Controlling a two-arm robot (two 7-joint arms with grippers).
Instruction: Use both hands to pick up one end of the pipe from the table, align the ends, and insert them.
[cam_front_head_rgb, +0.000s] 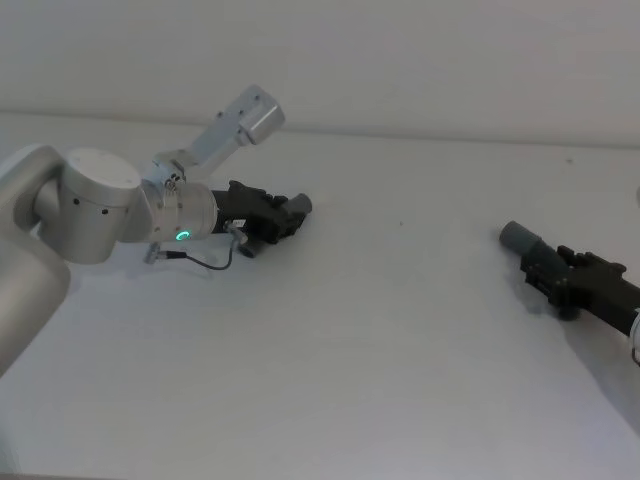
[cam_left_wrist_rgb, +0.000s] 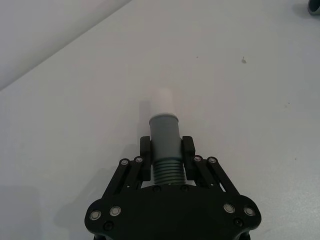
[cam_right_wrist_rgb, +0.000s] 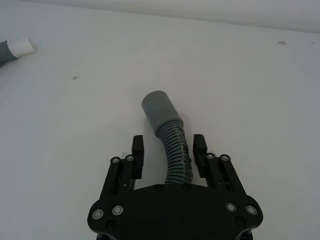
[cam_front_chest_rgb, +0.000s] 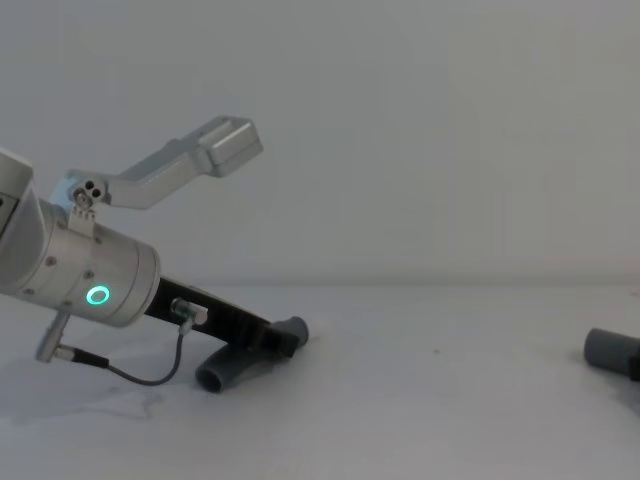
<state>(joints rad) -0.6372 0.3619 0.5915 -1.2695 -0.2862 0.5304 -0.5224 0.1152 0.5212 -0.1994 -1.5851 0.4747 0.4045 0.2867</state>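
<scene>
– Our left gripper (cam_left_wrist_rgb: 166, 150) is squeezing the white-tipped pipe piece (cam_left_wrist_rgb: 165, 131). Its fingers are pressing on both sides, where the ribs are meeting the smooth grey collar.
– Where is that piece lying?
– Low on the white table (cam_front_head_rgb: 380, 350), at our left, with its white tip pointing away from the gripper.
– And our right gripper (cam_right_wrist_rgb: 169, 143)?
– Its fingers are standing apart, one on each side of the other pipe piece (cam_right_wrist_rgb: 161, 111). That piece is lying on the table at our far right, its wide grey collar sticking out ahead and its ribs bending a little.
</scene>
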